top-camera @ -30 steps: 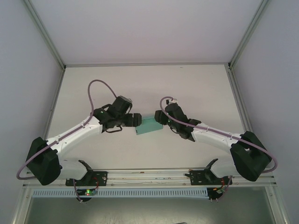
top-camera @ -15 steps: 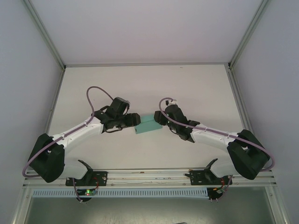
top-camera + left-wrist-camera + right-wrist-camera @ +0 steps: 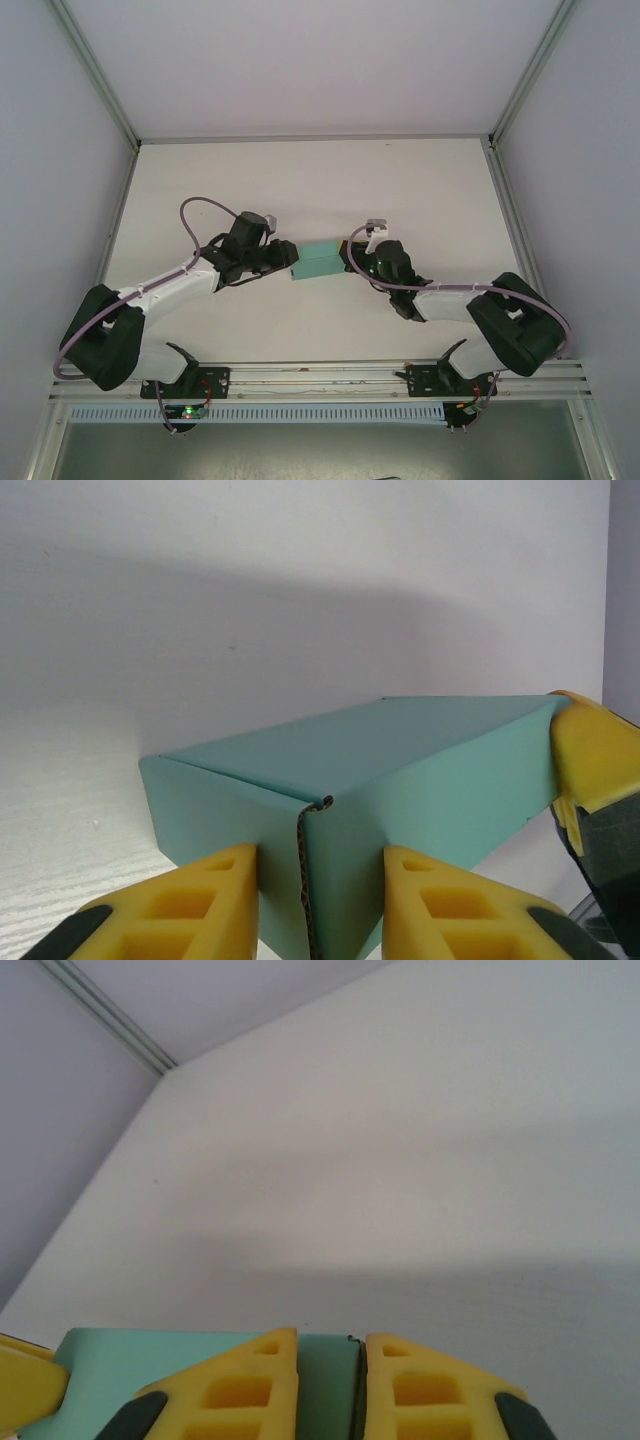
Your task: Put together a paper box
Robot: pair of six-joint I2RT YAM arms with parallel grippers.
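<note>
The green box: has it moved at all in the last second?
Yes. The paper box has turned slightly clockwise; its long side now lies closer to parallel with the far edge of the table.

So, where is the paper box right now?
In the top view the teal paper box sits mid-table, between the left fingers at its left end and the right fingers at its right end.

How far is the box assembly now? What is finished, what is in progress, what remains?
Done: the box stands on the table as a closed, squarish shape with a flat top. In hand: the left gripper straddles one corner, where a raw seam edge shows; the right gripper pinches a thin edge at the opposite end. Left: probably pressing that seam flush, then letting go; the far sides are hidden.
</note>
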